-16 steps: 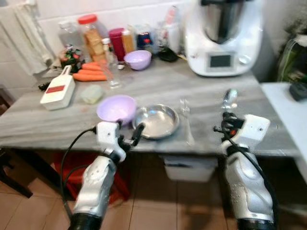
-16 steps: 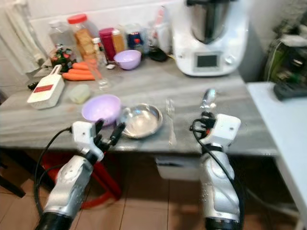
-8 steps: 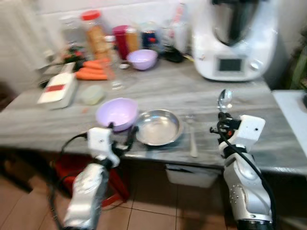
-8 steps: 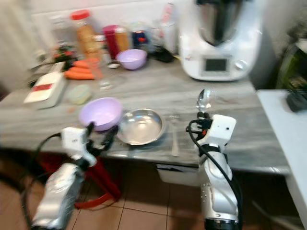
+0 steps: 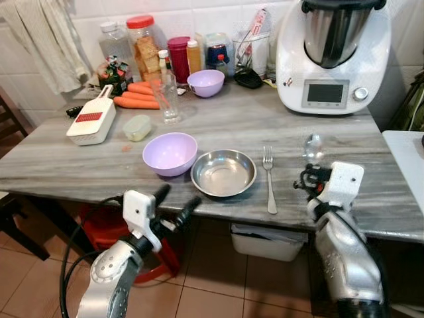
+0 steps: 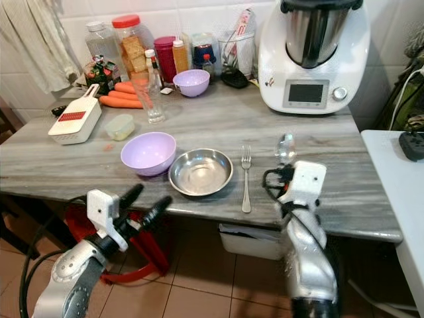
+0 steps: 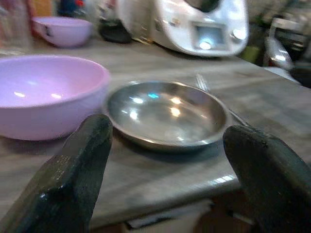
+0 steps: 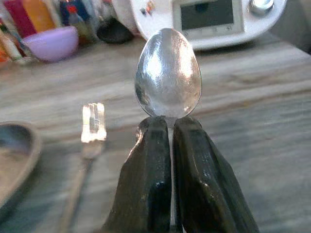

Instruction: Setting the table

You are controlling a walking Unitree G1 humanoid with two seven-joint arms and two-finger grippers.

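A: What did the right gripper (image 8: 170, 194) carry?

B: Its two black fingers (image 8: 146, 184) were pressed together on the neck of a spoon (image 8: 168, 73), the bowl pointing forward beyond the fingertips. The gripper was held at the near edge of the table (image 5: 371, 149), to the right of the fork (image 5: 269, 179).

A: And the left gripper (image 7: 165, 165)?

B: Its fingers were spread wide and held nothing; it hovered just off the near table edge, pointing toward the steel plate (image 5: 223, 173) and the lilac bowl (image 5: 169, 153) just beside it.

A: How was the place setting arranged?

B: The lilac bowl touched or nearly touched the plate's left rim; the fork lay just right of the plate, tines toward the wall. Farther back stood a second lilac bowl (image 5: 205, 83), carrots (image 5: 136, 96), jars, a grater (image 5: 91, 122) and a white kitchen machine (image 5: 331, 56).

A: How might the spoon best be placed?

B: Probably by tipping it flat, aligning it parallel with the fork on bare table to the fork's right, and lowering it fully before releasing, so it neither drops nor knocks the fork
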